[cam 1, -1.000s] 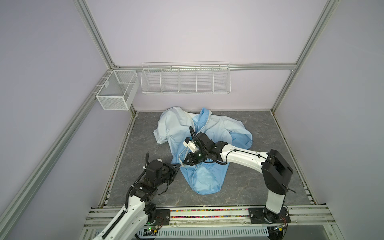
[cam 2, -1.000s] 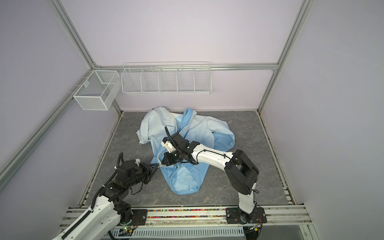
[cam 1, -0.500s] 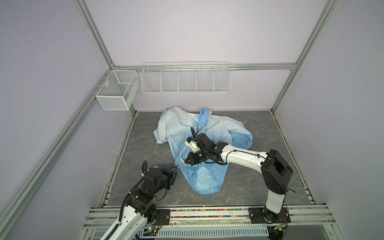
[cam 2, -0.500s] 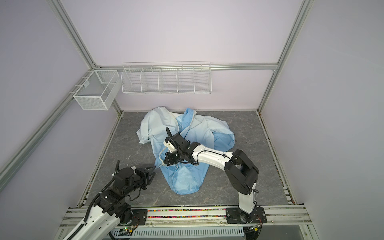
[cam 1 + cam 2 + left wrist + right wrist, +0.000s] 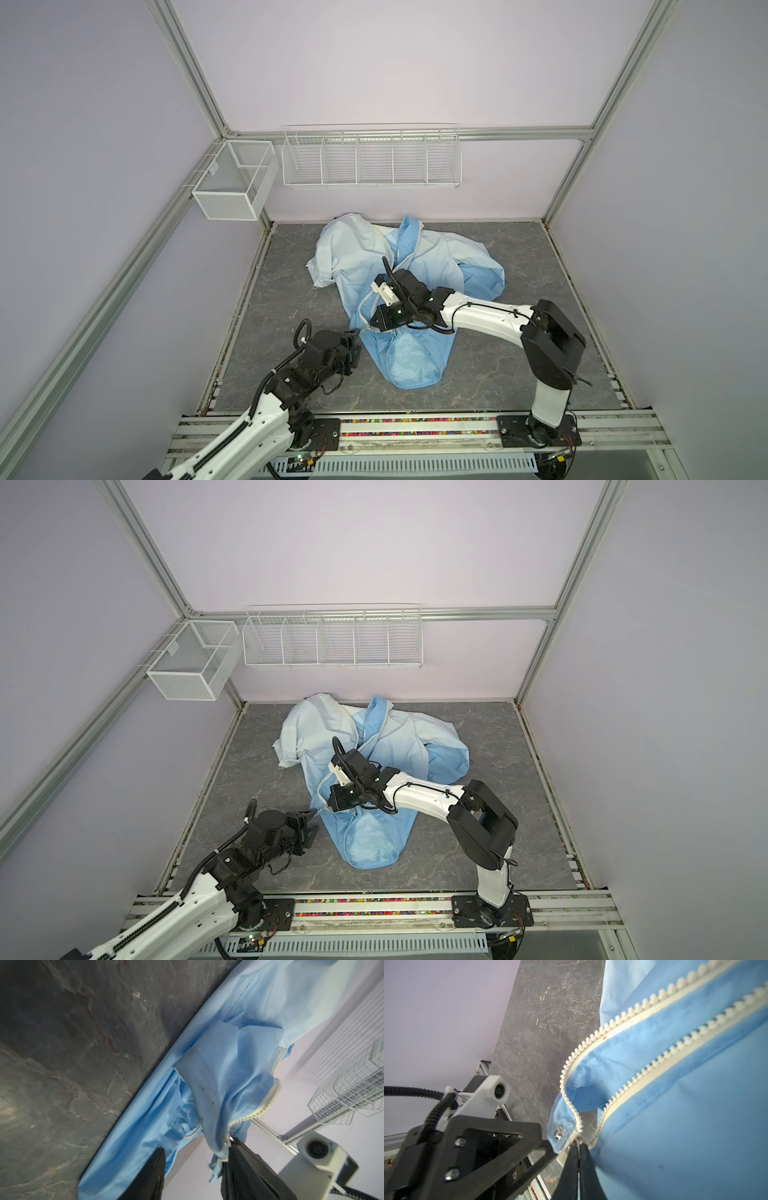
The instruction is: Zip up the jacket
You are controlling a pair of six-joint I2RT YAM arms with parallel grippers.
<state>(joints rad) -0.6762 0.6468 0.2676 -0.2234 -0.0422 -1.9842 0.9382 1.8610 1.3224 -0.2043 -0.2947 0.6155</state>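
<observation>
Jacket (image 5: 419, 266) slider (image 5: 578, 1138) gripped
Right gripper (image 5: 579, 1147) clamps slider; zipper (image 5: 654, 1064) runs toward surface's (image 5: 291, 291) rear edge; left gripper (image 5: 309, 823) adjacent, jaws parted, empty.

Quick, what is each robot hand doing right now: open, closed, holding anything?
Left hand: open, holding nothing, beside the jacket.
Right hand: closed, pinching the bottom end of the zipper.

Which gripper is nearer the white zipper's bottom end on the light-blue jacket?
Right. The right gripper grips the white zipper at its bottom end; the left gripper sits beside the light-blue jacket, jaws apart.
</observation>
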